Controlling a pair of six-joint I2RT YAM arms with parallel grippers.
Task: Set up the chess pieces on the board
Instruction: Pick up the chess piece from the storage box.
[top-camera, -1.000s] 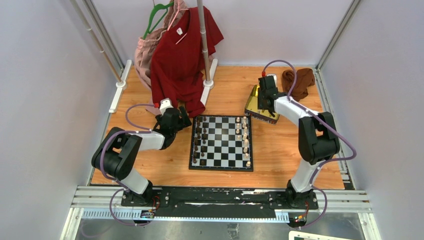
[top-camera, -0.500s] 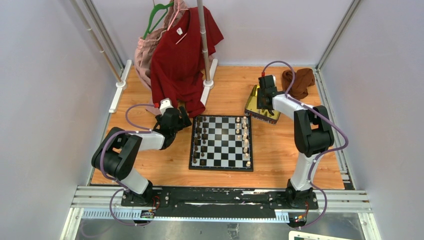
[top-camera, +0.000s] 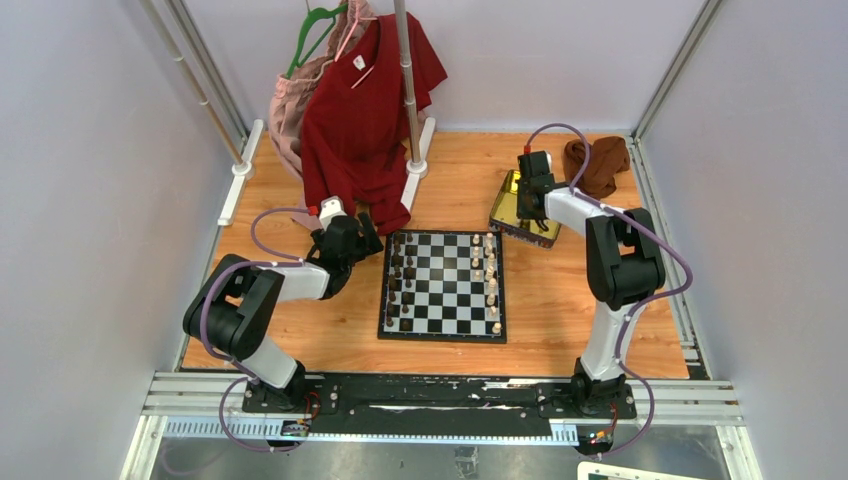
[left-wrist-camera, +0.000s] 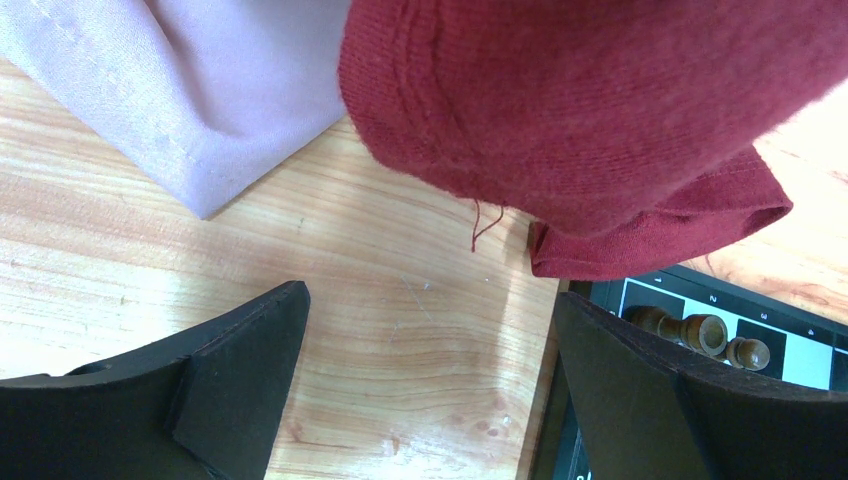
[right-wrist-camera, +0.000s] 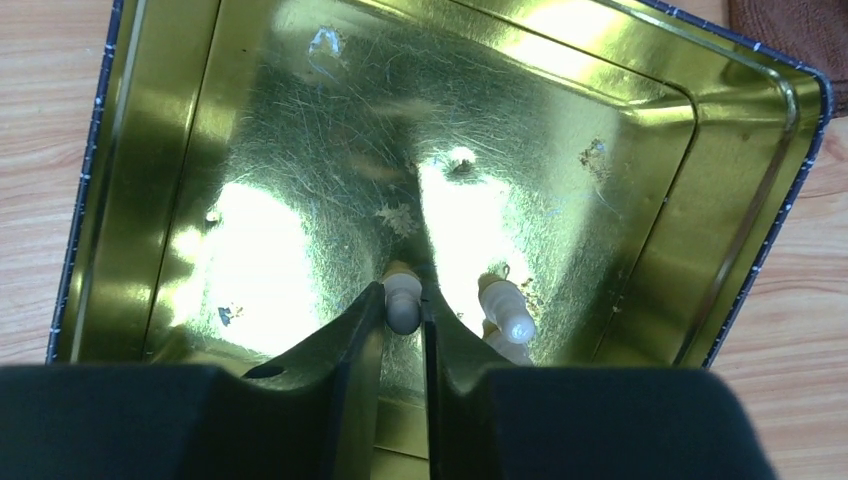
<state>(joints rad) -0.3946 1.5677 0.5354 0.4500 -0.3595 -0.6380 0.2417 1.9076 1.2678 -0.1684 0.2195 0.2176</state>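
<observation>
**Right fingers are clamping one cream piece in the gold tin; left fingers are hanging apart beside the board.**

The clamped cream piece is small and rounded, and it is sitting exactly between the two black fingertips. The tin is a rounded rectangle of shiny, scratched metal, lying near the far right corner of the wooden tabletop. A second cream piece is lying just beside the right fingers; I cannot tell if a third one is hiding under it. The left fingers, black and wedge-shaped, are holding nothing over bare wood, below a knitted red shirt and a smooth pink cloth. The flat checked board is lying in the middle of the tabletop. Two dark turned pieces are showing on its corner, just beside one left finger.
</observation>
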